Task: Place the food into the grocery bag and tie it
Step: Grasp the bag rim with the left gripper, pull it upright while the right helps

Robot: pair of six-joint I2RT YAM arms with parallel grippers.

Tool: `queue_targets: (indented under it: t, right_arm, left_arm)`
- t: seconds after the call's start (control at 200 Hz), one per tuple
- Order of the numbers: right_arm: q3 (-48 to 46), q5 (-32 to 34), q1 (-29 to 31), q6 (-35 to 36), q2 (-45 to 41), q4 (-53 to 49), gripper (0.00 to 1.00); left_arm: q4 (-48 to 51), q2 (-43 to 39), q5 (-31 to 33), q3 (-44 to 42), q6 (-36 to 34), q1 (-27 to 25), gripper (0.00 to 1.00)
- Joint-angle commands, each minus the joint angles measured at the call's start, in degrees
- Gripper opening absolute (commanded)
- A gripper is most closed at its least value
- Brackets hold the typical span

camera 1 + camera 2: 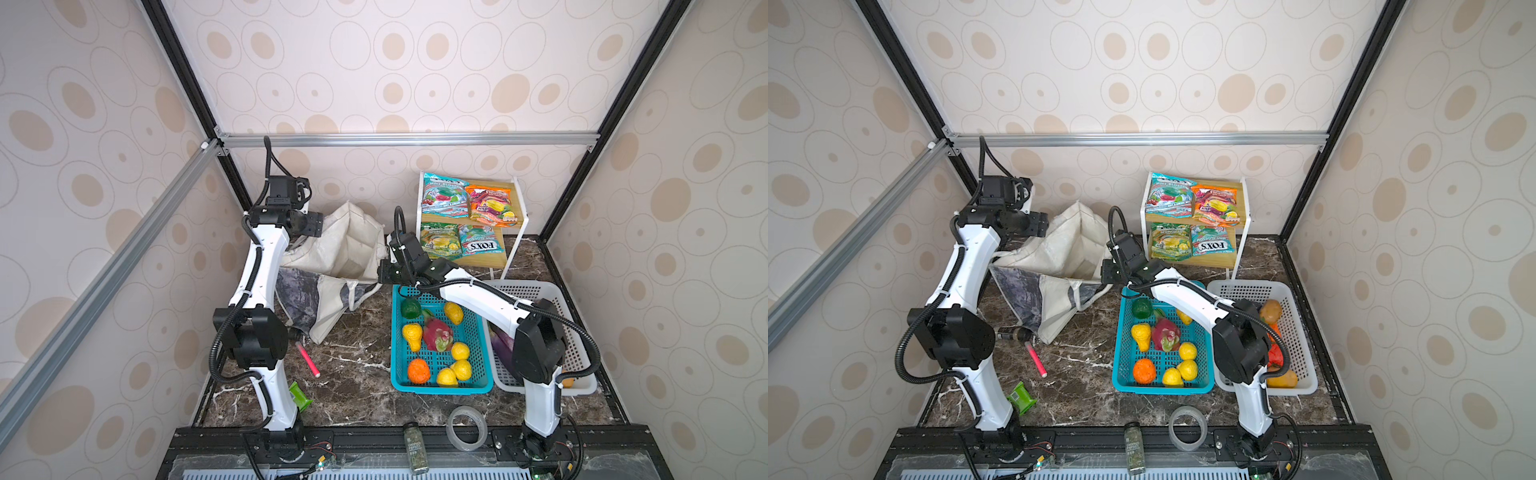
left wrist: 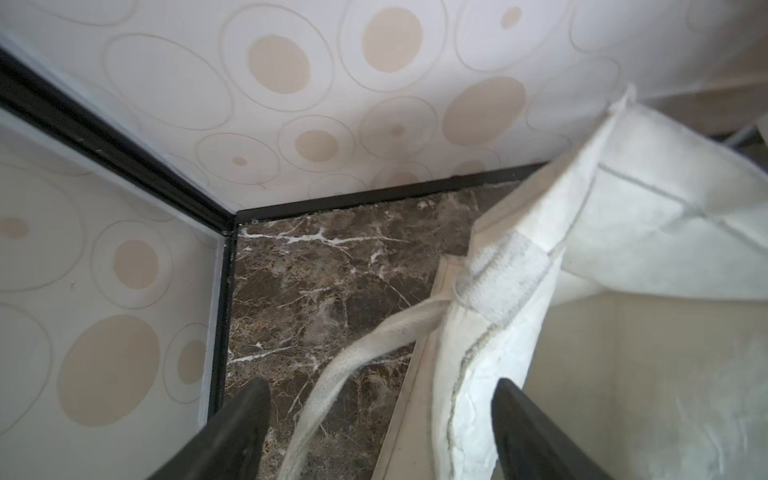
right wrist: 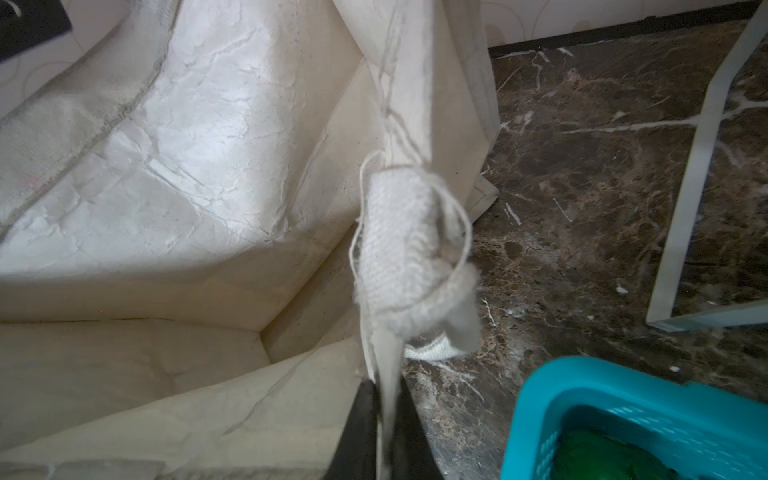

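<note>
Two tools are working at one soft off-white fabric grocery bag (image 1: 345, 245) with grey marbled outer panels, which is slumping open on the dark marble table (image 1: 357, 386) in both top views. The left tool (image 1: 315, 226) is hovering at one rim and the right tool (image 1: 384, 272) at the opposite rim. Smooth plastic toy fruits (image 1: 436, 345) are lying in a teal perforated basket (image 1: 440, 388) just beside the right tool. Glossy candy packets (image 1: 461, 216) are sitting on a wooden shelf (image 1: 494, 259) near it, well apart from the left tool.

In the left wrist view, the left tool (image 2: 382, 385) is standing wide open and gripping nothing, with the bag's rim and a white strap handle (image 2: 332, 382) passing between its jaws.

In the right wrist view, the right tool (image 3: 386, 399) is pinching a thin fold of the bag's rim, its jaws closed on the cloth just short of a frayed strap end (image 3: 407, 241).

The bag is looking light and limp, likely to collapse unless both rims are held apart. Its stitched hem is probably offering the firmest hold. The toys are seeming light, rigid and slippery, so gripping across the middle should suit them. The packets are looking slick and are probably best pinched at a sealed edge.
</note>
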State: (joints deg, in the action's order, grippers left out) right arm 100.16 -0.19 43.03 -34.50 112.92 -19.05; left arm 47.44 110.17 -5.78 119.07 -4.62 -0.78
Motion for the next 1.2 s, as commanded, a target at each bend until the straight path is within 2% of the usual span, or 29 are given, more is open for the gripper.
queue_targets:
  t: [0.0, 0.05, 0.095, 0.2, 0.235, 0.26, 0.33, 0.425, 0.63, 0.81, 1.0, 1.07, 1.195]
  right_arm:
    - [0.91, 1.08, -0.1, 3.38, -2.26, -3.41, 0.11]
    - [0.36, 0.93, -0.09, 3.81, -2.74, -2.96, 0.11]
    - [-0.33, 0.66, -0.05, 3.99, -3.16, -2.42, 0.11]
    - [-0.65, 0.18, -0.05, 5.1, -3.72, -1.88, 0.1]
    - [-0.31, 0.15, -0.09, 5.82, -3.84, -2.16, 0.06]
    - [0.16, 0.42, -0.13, 6.43, -3.98, -2.97, 0.05]
    - [1.67, 1.45, -0.08, 8.31, -4.49, -5.71, 0.0]
    - [2.34, 2.2, -0.12, 10.99, -6.05, -7.75, 0.0]
    - [6.28, -2.34, -0.78, 16.41, -7.54, -15.62, 0.0]
    - [4.55, -12.7, -4.81, 19.87, -10.35, -20.09, 0.0]
    - [4.6, -14.03, -5.56, 21.81, -9.29, -21.6, 0.03]
    - [4.45, -14.52, -5.52, 20.85, -8.85, -21.09, 0.13]
    - [4.14, -13.84, -4.85, 18.43, -8.66, -21.96, 0.33]
  left_arm:
    - [2.01, 0.57, -2.22, -1.38, -1.82, -1.76, 0.84]
    - [2.96, 1.97, -1.43, -0.57, -1.45, -1.95, 0.78]
    - [4.79, 3.65, -1.18, 1.24, -0.88, -2.03, 0.68]
    - [6.63, 5.24, -3.99, 3.25, 0.02, -2.72, 0.33]
    - [6.69, 5.08, -4.21, 3.61, 0.28, -2.91, 0.16]
    - [6.7, 4.85, -3.79, 3.99, 0.9, -3.0, 0.0]
    - [6.1, 3.27, -2.09, 4.71, 3.08, -2.99, 0.0]
    - [3.97, -0.04, -0.89, 5.04, 6.42, -2.84, 0.0]
    - [4.83, -5.01, -0.46, 5.5, 12.48, -2.86, 0.0]
    - [-2.48, -15.49, -4.53, -10.63, 16.01, -2.92, 0.0]
    - [-14.36, -27.25, -13.28, -29.84, 23.36, -3.99, 0.0]
    - [-17.63, -30.84, -11.44, -36.01, 25.47, -6.33, 0.0]
    - [-22.95, -35.2, -10.92, -43.62, 27.73, -6.53, 0.0]
